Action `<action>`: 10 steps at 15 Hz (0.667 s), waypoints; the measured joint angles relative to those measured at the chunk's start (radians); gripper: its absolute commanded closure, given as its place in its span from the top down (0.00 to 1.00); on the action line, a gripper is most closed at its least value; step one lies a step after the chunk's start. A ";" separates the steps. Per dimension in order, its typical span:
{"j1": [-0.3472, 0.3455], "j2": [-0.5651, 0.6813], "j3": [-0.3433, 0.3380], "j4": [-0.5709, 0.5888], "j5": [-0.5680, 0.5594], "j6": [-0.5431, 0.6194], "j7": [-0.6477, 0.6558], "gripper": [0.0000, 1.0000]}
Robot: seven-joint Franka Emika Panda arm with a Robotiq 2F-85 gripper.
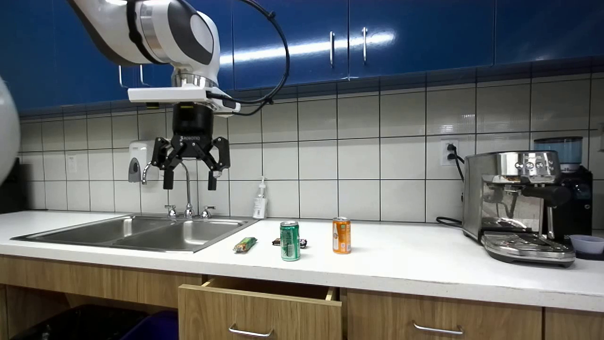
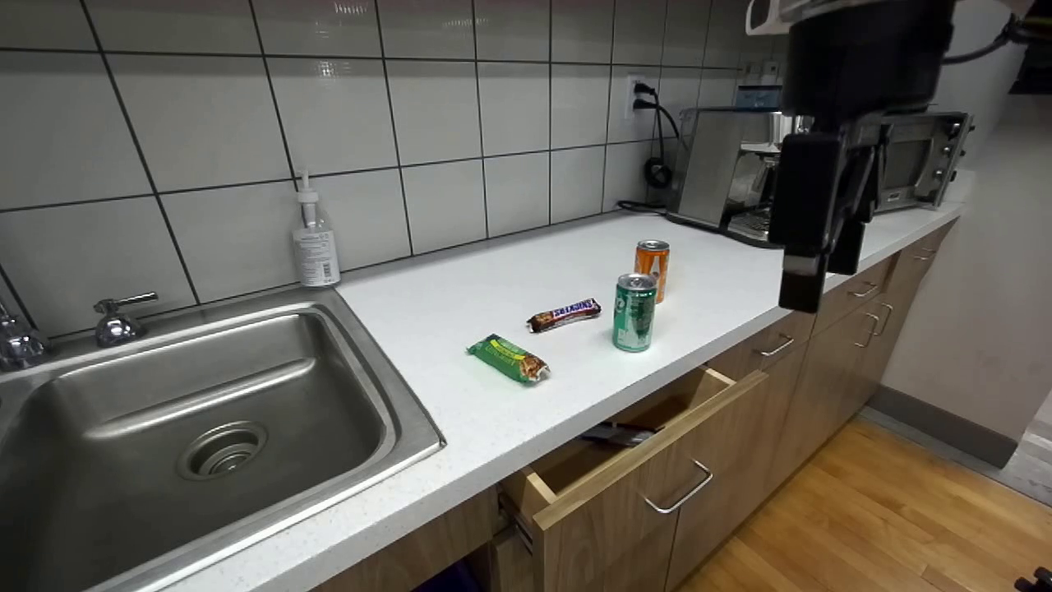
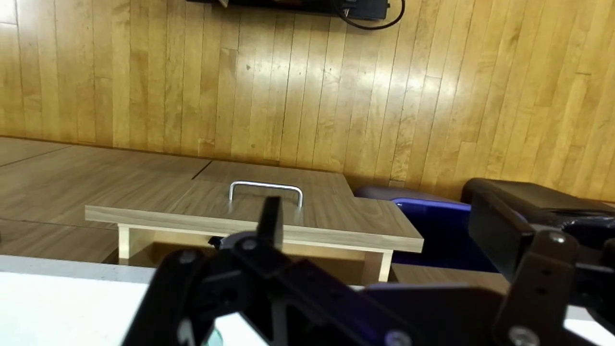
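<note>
The end effector (image 1: 190,182) hangs well above the table (image 1: 401,255), released: its fingers stand wide apart with nothing between them. The green can (image 2: 634,314) stands upright on the table near the front edge, with a drawer (image 1: 259,309) pulled out below.

Caution: a descent out of line with the can could land a finger on its top or side. The can, narrow at the base, would probably tip and might roll over the edge into the drawer. A low sideways approach could also strike the orange can (image 1: 341,235) or drag the green-wrapped bar (image 2: 505,358).

Appearance: the can has a silver top and a glossy green wall, paler toward the base; its print is too small to read. Low in the wrist view, only a green sliver, probably the can, shows past the finger linkage.
</note>
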 measured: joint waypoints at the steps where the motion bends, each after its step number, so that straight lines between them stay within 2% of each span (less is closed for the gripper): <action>1: -0.005 0.011 -0.003 -0.010 -0.006 0.026 0.000 1.00; 7: -0.036 0.101 -0.028 -0.034 -0.051 0.141 0.000 1.00; 10: -0.048 0.152 -0.043 -0.033 -0.061 0.156 0.000 1.00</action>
